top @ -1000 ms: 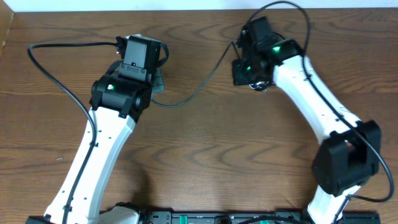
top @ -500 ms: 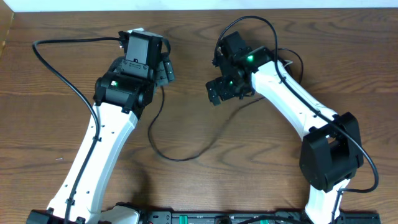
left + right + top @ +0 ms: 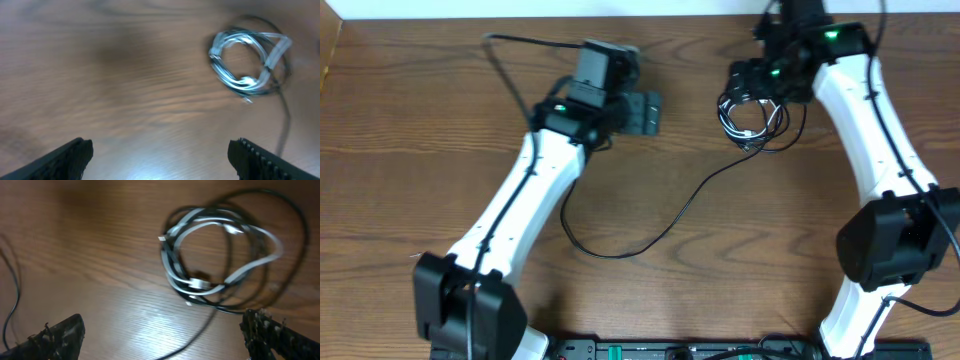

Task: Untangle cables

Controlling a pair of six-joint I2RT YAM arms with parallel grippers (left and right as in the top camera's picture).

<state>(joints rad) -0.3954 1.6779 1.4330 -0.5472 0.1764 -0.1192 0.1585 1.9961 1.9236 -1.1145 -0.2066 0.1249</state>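
Observation:
The white cable lies coiled on the table at the upper right, with loops of the black cable wound through it. A long black strand runs from the coil down and left in a slack curve. My right gripper hovers high above the coil, open and empty. The right wrist view shows the coil ahead of the right gripper, with a black strand crossing between the fingers. My left gripper stands open to the left of the coil. From the left wrist, the coil is blurred, far beyond the left gripper.
The thick arm cable loops off the left arm toward the table's back edge. The slack black strand curves under the left forearm. A black rail runs along the front edge.
Both grippers have opened and let go of the black cable, which fell from a sagging curve in the air to a slack curve on the table. The left arm swung right. The right arm swung left, then back to the upper right.

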